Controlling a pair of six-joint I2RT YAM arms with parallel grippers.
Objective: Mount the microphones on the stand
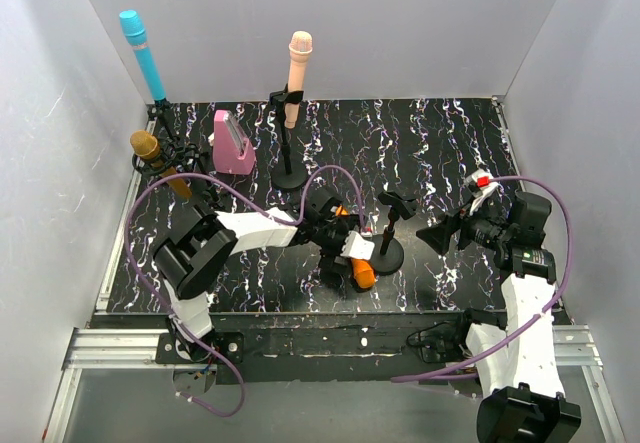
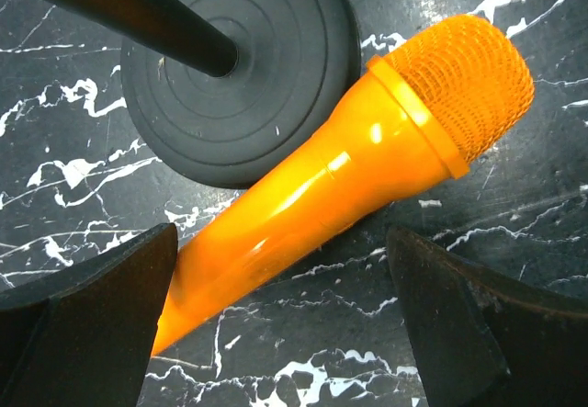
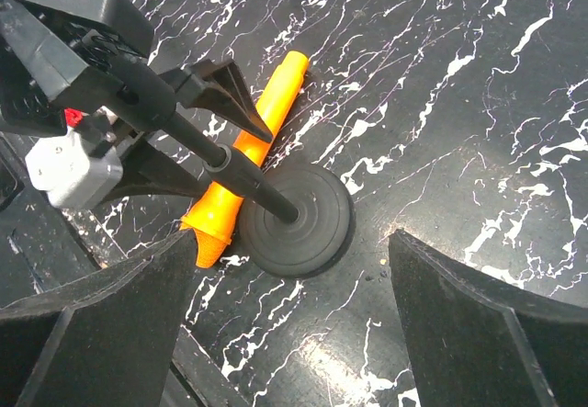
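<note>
The orange microphone [image 1: 363, 274] lies flat on the table against the base of a short empty stand [image 1: 389, 253]. My left gripper [image 1: 348, 253] is low over it and open. In the left wrist view [image 2: 280, 306] the orange microphone's [image 2: 349, 159] handle runs between the jaws, close to the left finger [image 2: 92, 315]. My right gripper [image 1: 440, 233] is open and empty, right of the stand. Its view [image 3: 294, 333] shows the stand base [image 3: 299, 219] and the orange microphone [image 3: 253, 150]. The cyan [image 1: 140, 53], gold [image 1: 158, 161] and peach-pink [image 1: 297, 73] microphones sit in stands.
A squat pink wedge block [image 1: 232, 143] stands at the back left near the gold microphone's stand. White walls close in the table on three sides. Purple cables loop over both arms. The table's front edge [image 1: 330, 318] runs just in front of the orange microphone.
</note>
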